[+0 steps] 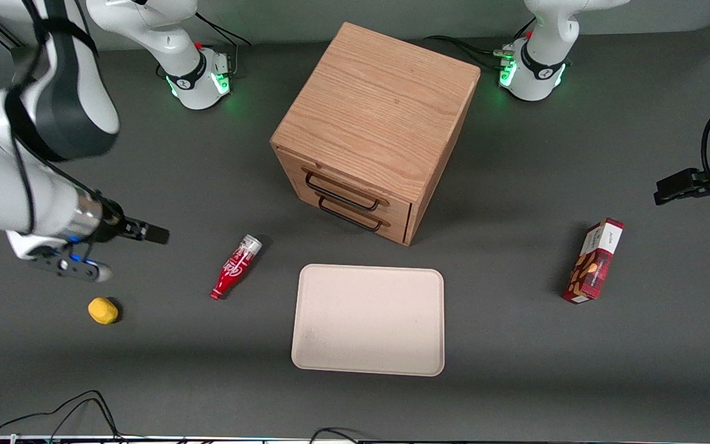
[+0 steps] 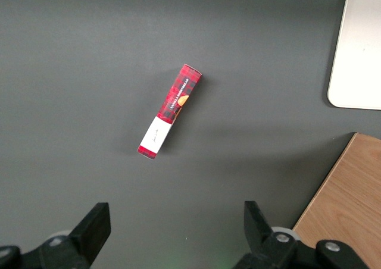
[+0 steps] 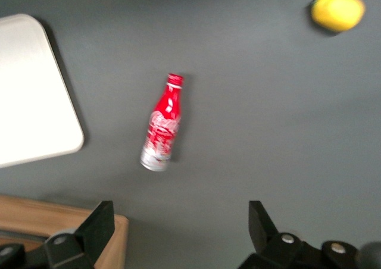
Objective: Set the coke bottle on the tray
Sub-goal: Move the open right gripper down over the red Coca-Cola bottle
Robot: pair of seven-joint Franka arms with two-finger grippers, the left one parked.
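Observation:
The coke bottle (image 1: 235,266) lies on its side on the grey table, beside the tray (image 1: 367,319) toward the working arm's end, with its red neck pointing toward the front camera. It also shows in the right wrist view (image 3: 162,125), silver base toward the fingers. The pale beige tray also shows in the right wrist view (image 3: 30,90); nothing lies on it. My right gripper (image 1: 156,234) hangs above the table, apart from the bottle and farther toward the working arm's end. In the right wrist view the gripper (image 3: 180,215) is open and holds nothing.
A wooden two-drawer cabinet (image 1: 379,123) stands farther from the front camera than the tray. A yellow lemon-like object (image 1: 103,310) lies near the working arm's end. A red snack box (image 1: 594,260) lies toward the parked arm's end. Cables run along the front edge.

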